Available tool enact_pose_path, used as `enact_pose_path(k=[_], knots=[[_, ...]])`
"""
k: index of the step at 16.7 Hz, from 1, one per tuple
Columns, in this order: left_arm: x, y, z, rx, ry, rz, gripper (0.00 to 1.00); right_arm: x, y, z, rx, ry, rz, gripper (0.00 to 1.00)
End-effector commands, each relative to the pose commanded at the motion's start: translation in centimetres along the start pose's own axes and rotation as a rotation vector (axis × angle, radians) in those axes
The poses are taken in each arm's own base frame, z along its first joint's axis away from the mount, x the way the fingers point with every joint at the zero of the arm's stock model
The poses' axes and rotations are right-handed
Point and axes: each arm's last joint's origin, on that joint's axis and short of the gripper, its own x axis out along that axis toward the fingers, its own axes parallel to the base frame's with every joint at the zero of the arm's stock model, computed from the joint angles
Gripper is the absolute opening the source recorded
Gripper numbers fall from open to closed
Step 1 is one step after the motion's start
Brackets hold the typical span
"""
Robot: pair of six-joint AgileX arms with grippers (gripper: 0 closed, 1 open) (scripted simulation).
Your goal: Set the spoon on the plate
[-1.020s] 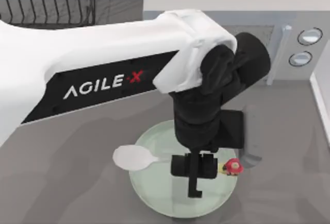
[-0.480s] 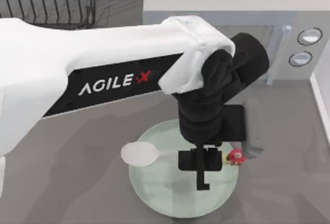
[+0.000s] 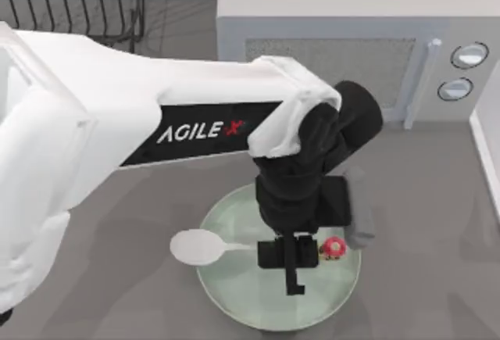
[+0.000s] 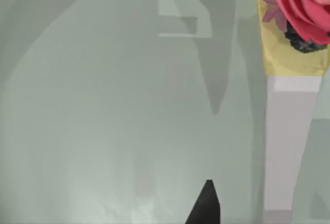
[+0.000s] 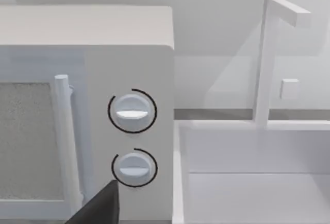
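Over the plate point(image 3: 234, 305), the left gripper point(image 3: 290, 255) is clamped on the spoon point(image 3: 199, 246).
The spoon's handle crosses the plate, its bowl jutting past the plate's left rim and its red ornament point(image 4: 304, 7) just beside the gripper. Behind stands a microwave point(image 3: 328, 39); the right gripper's state cannot be told.

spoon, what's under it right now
The plate lies under the spoon's handle and red end; the bowl hangs past the rim over the table. The left gripper covers the mid-handle, so contact is hidden.
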Motion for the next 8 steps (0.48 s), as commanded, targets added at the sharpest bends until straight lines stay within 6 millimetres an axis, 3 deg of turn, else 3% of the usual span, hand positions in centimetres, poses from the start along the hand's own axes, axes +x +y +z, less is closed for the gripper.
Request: enact_pose_path(k=[5, 8], knots=[[0.00, 0.00, 0.00, 0.000, 0.000, 0.000, 0.00, 0.00, 0.00, 0.00, 0.000, 0.000, 0.000, 1.00], [0.00, 0.00, 0.00, 0.000, 0.000, 0.000, 0.23, 0.00, 0.00, 0.00, 0.000, 0.000, 0.000, 1.00]])
